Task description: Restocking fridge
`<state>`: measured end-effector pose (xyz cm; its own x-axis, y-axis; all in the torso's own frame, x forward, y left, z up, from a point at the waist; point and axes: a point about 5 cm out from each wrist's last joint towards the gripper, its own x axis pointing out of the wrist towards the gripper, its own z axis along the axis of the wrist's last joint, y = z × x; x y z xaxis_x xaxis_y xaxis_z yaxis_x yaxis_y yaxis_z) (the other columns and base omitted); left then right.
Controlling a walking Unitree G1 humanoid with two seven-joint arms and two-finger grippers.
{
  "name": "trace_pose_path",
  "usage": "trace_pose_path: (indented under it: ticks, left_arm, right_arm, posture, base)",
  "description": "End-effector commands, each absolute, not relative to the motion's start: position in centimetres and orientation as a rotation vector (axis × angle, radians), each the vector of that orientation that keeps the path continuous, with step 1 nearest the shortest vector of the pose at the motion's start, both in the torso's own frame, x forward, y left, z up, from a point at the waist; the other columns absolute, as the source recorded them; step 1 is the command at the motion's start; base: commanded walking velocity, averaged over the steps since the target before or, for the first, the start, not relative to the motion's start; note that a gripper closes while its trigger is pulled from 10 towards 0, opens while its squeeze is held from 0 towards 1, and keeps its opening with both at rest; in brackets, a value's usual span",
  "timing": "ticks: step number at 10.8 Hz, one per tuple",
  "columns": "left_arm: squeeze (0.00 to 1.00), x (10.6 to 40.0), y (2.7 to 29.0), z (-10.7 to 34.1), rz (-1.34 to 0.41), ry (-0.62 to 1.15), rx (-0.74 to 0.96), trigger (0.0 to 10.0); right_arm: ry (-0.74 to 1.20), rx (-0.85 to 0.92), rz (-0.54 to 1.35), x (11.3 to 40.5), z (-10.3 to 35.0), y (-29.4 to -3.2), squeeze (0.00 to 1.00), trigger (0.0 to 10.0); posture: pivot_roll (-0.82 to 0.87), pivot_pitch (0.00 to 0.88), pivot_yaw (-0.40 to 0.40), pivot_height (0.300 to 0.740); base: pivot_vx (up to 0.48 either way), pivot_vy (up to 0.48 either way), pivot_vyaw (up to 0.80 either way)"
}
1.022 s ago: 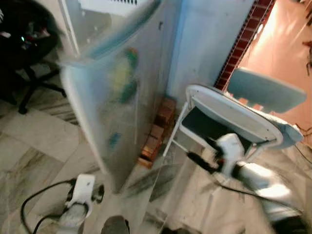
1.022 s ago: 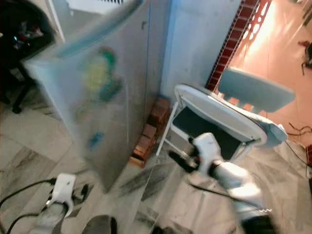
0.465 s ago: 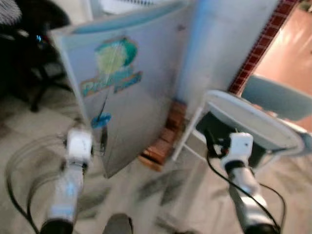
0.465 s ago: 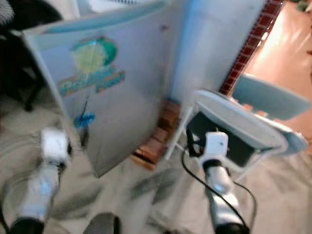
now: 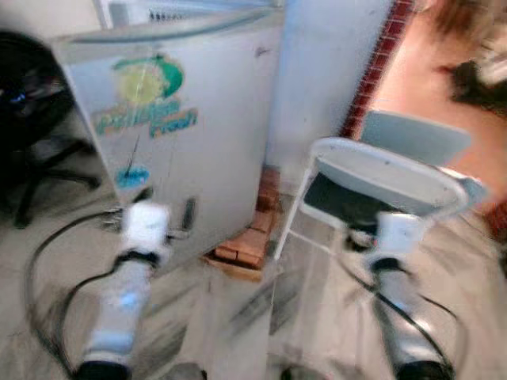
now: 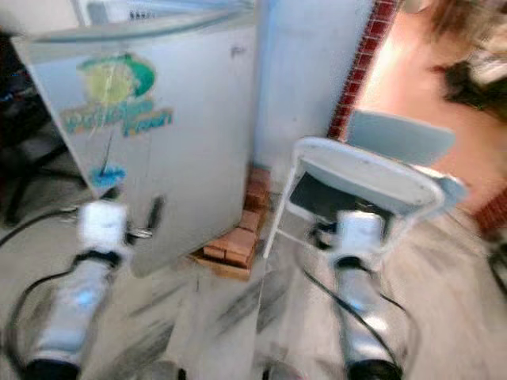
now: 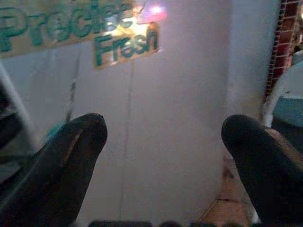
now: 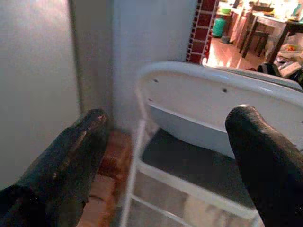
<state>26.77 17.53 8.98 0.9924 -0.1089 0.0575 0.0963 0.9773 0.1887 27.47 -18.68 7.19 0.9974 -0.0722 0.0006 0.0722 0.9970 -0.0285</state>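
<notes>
A small grey fridge [image 5: 214,150] with a green and yellow "Precise Fresh" logo stands ahead on the left. Its door faces me and stands partly open. My left gripper [image 5: 166,206] is raised just in front of the lower door, open, with nothing between its fingers [image 7: 71,151]; the door fills most of the left wrist view behind them. My right gripper [image 8: 170,116] is open too and points at a white folding chair [image 5: 388,174] right of the fridge. The head views are blurred.
The fridge rests on stacked bricks [image 5: 245,241]. A black office chair [image 5: 32,119] stands at the far left. A red tiled column [image 5: 372,71] edges a doorway to an orange-floored room. A black cable [image 5: 40,261] loops over the marble floor.
The whole view has swung, so the camera moved. The fridge door, angled outward before, is now less open but still ajar. My left arm has come up from low near the floor to the door front.
</notes>
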Motion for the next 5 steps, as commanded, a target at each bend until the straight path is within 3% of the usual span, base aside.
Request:
trace_pose_path:
  ticks: [1,5]
  left_arm:
    - [0.00,26.76,16.96,9.33,-0.119,-0.072,0.168,10.0]
    - [0.00,26.55,17.88,9.57,-0.089,-0.012,0.085,10.0]
  right_arm:
    - [-0.001,-0.042,-0.105,27.29,7.21,-19.69,0.00,10.0]
    - [0.010,-0.031,-0.105,27.17,6.91,-19.25,0.00,10.0]
  posture:
    - [0.10,0.046,-0.035,0.740]
    - [0.11,0.059,-0.043,0.740]
  base:
    - [0.000,0.472,0.00]
    - [0.000,0.472,0.00]
